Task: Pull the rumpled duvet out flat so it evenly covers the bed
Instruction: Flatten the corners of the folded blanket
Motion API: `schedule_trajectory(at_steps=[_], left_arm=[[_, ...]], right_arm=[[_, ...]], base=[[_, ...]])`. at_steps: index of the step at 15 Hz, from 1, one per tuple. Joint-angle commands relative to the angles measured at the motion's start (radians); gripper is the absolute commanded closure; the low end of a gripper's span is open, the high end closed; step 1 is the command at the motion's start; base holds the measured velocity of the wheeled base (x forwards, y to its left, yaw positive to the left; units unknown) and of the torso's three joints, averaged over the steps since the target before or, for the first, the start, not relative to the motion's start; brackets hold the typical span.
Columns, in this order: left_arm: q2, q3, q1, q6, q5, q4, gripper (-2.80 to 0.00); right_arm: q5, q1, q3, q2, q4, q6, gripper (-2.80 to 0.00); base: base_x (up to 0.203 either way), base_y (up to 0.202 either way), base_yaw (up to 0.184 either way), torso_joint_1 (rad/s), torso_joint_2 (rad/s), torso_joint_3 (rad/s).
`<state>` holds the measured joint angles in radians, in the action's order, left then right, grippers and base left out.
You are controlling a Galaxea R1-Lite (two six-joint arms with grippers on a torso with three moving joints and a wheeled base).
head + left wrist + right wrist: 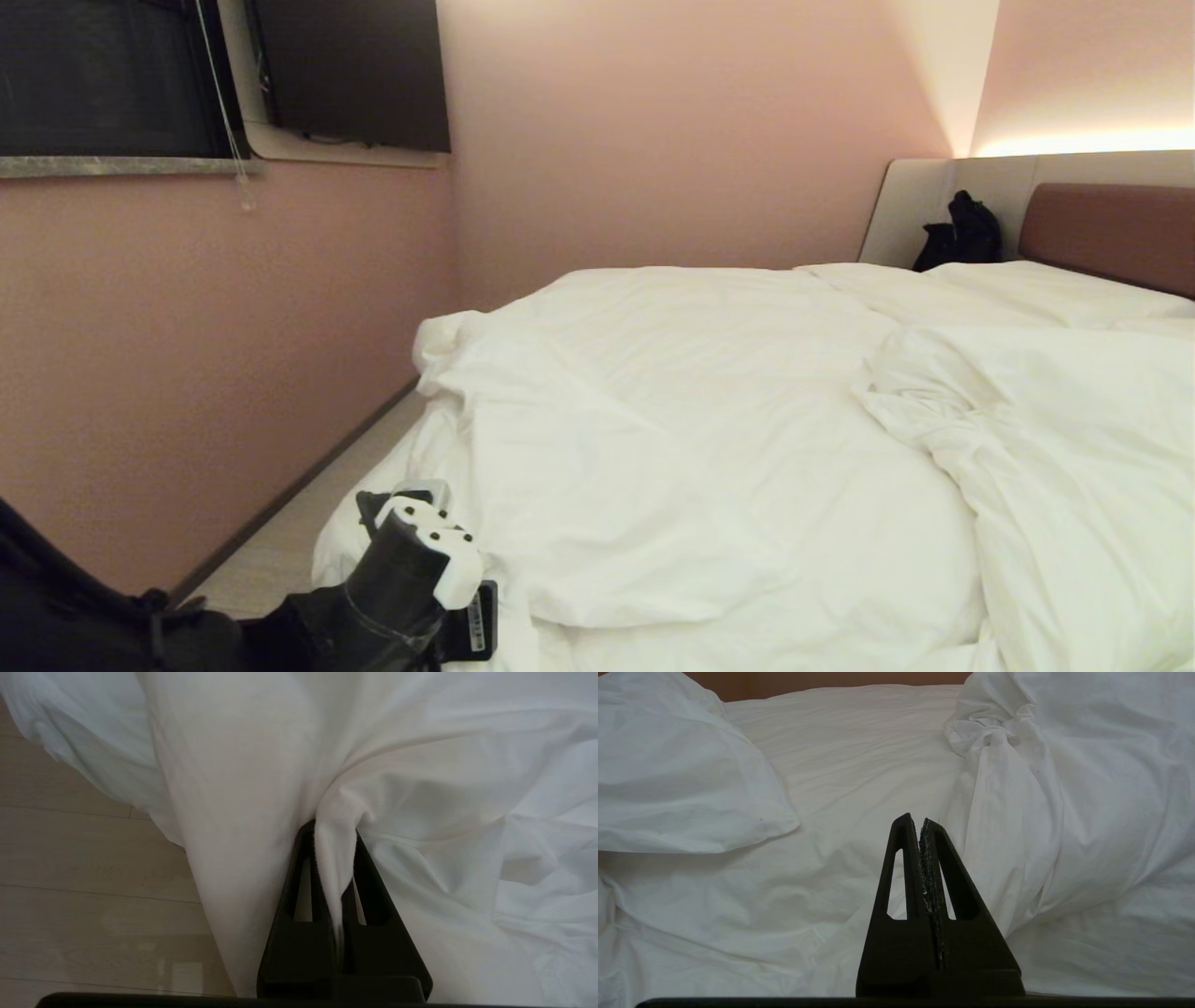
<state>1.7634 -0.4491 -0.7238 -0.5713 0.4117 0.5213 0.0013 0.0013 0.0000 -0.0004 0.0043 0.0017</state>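
Clearly the job is only partly done: the duvet (709,439) lies over most of the bed (1111,229), smooth enough across its middle, but it is bunched into a thick twisted ridge on the right side in the head view, and its near left corner spills off the mattress edge toward the pale wooden floor (280,551). Toward the headboard, 1 flat pillow (1055,289) and a stretch of bare sheet are uncovered, so the cover has yet to be drawn up and evened out; the knotted fold on the right would, I judge, need shaking loose before the duvet can sit flat. A black bag (962,233) rests in the corner beside the headboard panels. The left gripper (334,868) is clenched on a pinch of the duvet's fabric, a narrow tongue of white cloth squeezed between its 2 black fingers, with the rest of the cover fanning away from the grip and hanging above the floor. In the head view the left arm sits low at the bottom left, at the bed's near corner, its wrist angled down toward the hanging cloth. The right gripper (924,858) hovers above the sheet between a loose flap of the duvet and the rumpled ridge, its jaws pressed together with nothing between them, and appears idle.
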Motion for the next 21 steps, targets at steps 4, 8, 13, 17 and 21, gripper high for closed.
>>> schedule_trajectory(at_steps=[4, 8, 13, 17, 21], left_arm=[[-0.002, 0.067, 0.0, -0.048, -0.001, 0.046, -2.8], [-0.034, 0.123, -0.007, -0.084, 0.007, 0.046, -2.8], [-0.187, 0.104, -0.05, -0.048, 0.064, 0.025, 0.0], [-0.373, -0.017, -0.121, 0.132, 0.082, 0.009, 0.0], [-0.277, -0.192, -0.179, 0.277, 0.054, 0.0, 0.0]], right_arm=[[-0.001, 0.0, 0.0, 0.0, 0.0, 0.001, 0.0], [-0.001, 0.0, 0.0, 0.0, 0.0, 0.001, 0.0], [0.0, 0.0, 0.0, 0.0, 0.0, 0.001, 0.0], [0.0, 0.0, 0.0, 0.0, 0.0, 0.001, 0.0], [-0.001, 0.0, 0.0, 0.0, 0.0, 0.001, 0.0]], base=[[0.0, 0.0, 0.0, 0.0, 0.0, 0.0], [0.0, 0.0, 0.0, 0.0, 0.0, 0.0], [0.0, 0.0, 0.0, 0.0, 0.0, 0.0], [0.0, 0.0, 0.0, 0.0, 0.0, 0.0], [0.0, 0.0, 0.0, 0.0, 0.0, 0.0]])
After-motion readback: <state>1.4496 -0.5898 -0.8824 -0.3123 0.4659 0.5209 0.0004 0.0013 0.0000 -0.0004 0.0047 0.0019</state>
